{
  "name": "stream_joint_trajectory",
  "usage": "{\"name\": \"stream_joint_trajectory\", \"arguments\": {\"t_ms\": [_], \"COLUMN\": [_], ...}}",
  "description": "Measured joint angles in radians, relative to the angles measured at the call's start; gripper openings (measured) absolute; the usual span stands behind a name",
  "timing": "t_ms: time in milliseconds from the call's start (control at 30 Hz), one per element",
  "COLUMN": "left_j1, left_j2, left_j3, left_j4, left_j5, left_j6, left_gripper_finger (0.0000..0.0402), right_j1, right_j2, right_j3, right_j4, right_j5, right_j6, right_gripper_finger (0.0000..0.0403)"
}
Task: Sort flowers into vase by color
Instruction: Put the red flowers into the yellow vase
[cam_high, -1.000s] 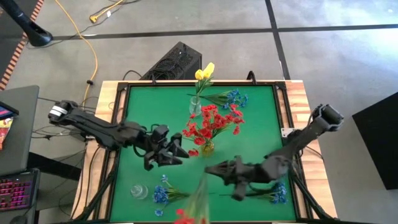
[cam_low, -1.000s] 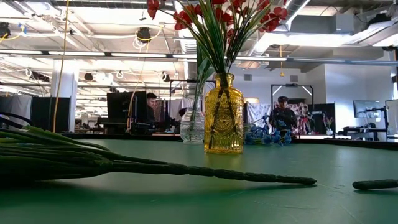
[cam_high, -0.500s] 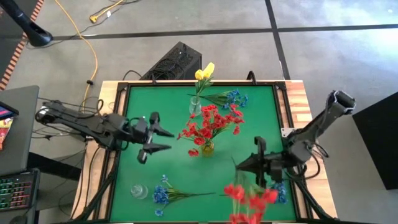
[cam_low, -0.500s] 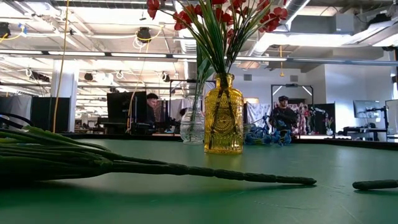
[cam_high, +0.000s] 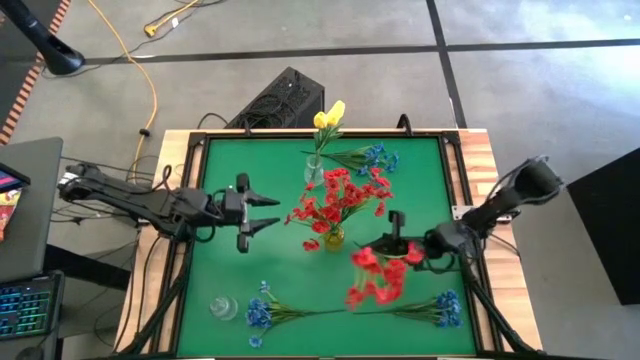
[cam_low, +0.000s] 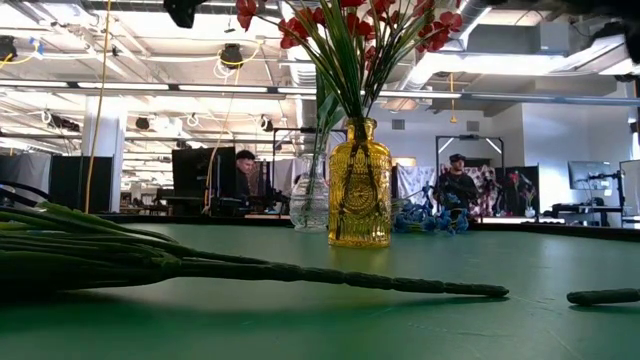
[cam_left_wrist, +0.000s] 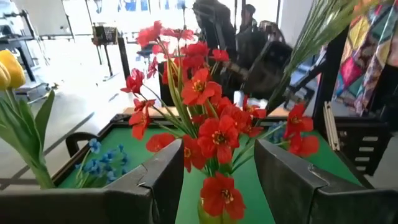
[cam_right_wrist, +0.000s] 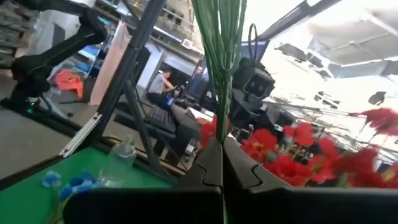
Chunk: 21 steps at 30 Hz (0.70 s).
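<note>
a: what's different from a second ago?

b: the right gripper (cam_high: 392, 243) had the red spray (cam_high: 374, 278) low at the bottom edge of the frame, mostly cut off. now the spray hangs right of centre, just beside the yellow vase (cam_high: 333, 238). the left gripper (cam_high: 268, 211) was close against that vase and has backed off toward the left of the frame.

a: so what does that mean for the sorting?

b: i'd say the left arm has made room and this red spray goes in with the other reds next. it isn't in the vase yet.

a: how are the hands?

b: the right one is pressed together, pinching the green stems (cam_right_wrist: 221, 68). the left one stands spread and empty, aimed at the red bunch (cam_left_wrist: 205, 127).

a: and the spray itself?

b: small red blooms on a bundle of thin green stems, blooms toward the bottom of the frame. blue sprays (cam_high: 262, 313) lie on the green table (cam_high: 250, 160), bottom left and bottom right.
</note>
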Motion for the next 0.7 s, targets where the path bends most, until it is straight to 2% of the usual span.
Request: {"name": "stream_joint_trajectory", "arguments": {"t_ms": [167,400,700], "left_j1": [0.000,0.000,0.000], "left_j2": [0.000,0.000,0.000], "left_j3": [-0.074,-0.102,-0.102], "left_j4": [0.136,0.192,0.201], "left_j5": [0.001,0.000,0.000], "left_j6": [0.003,-0.006,0.013], "left_gripper_finger": [0.0183,0.0183,0.0183], "right_j1": [-0.055,-0.133,-0.191], "right_j2": [0.161,0.243,0.257], "right_j3": [0.011,0.043,0.063], "right_j4": [0.223,0.219,0.224], "right_j5": [-0.007,-0.068,-0.108], "right_j6": [-0.002,0.073,0.085], "right_gripper_finger": [0.0017,0.0017,0.0017]}}
